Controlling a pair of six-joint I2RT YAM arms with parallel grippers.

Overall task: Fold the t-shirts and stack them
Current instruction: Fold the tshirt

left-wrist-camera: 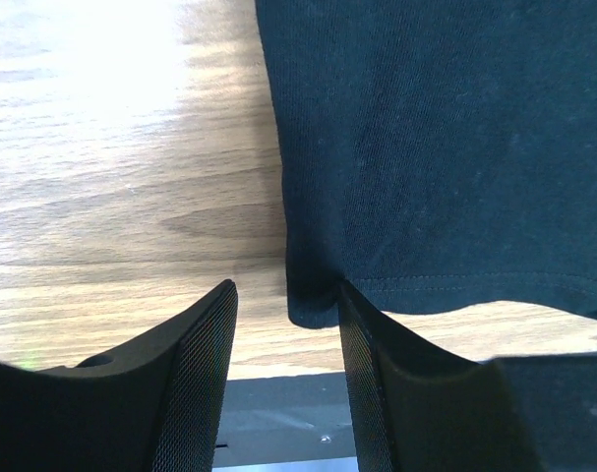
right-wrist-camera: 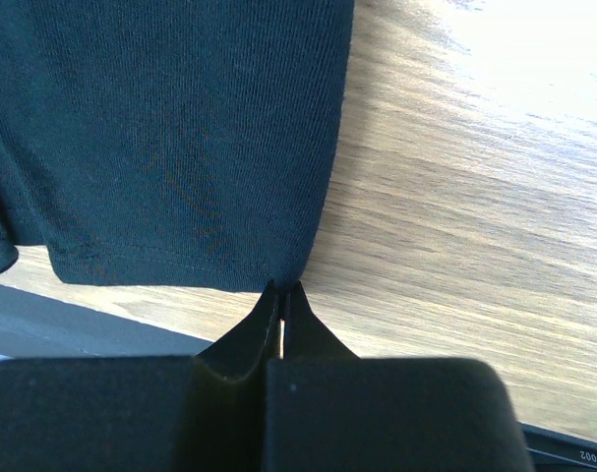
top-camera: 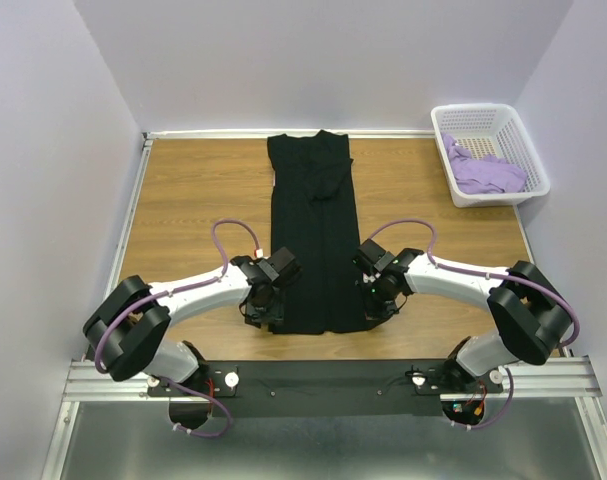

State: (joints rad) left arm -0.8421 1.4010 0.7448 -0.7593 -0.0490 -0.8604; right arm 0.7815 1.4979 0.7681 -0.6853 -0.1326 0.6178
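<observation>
The black t-shirt [top-camera: 318, 230] lies on the wooden table as a long narrow strip, its hem at the near end. My left gripper [top-camera: 267, 310] is open at the hem's left corner. In the left wrist view the gripper [left-wrist-camera: 283, 295] has that corner of the shirt [left-wrist-camera: 436, 147] between its tips, touching the right finger [left-wrist-camera: 362, 344]. My right gripper [top-camera: 376, 305] is shut on the hem's right corner; in the right wrist view the gripper [right-wrist-camera: 283, 290] pinches the cloth [right-wrist-camera: 180, 138]. The lavender t-shirt [top-camera: 488, 172] lies crumpled in the basket.
A white lattice basket [top-camera: 473, 108] stands at the back right of the table [top-camera: 183, 200]. A metal rail [top-camera: 333, 375] carrying the arm bases runs along the near edge. Grey walls close in the back and both sides.
</observation>
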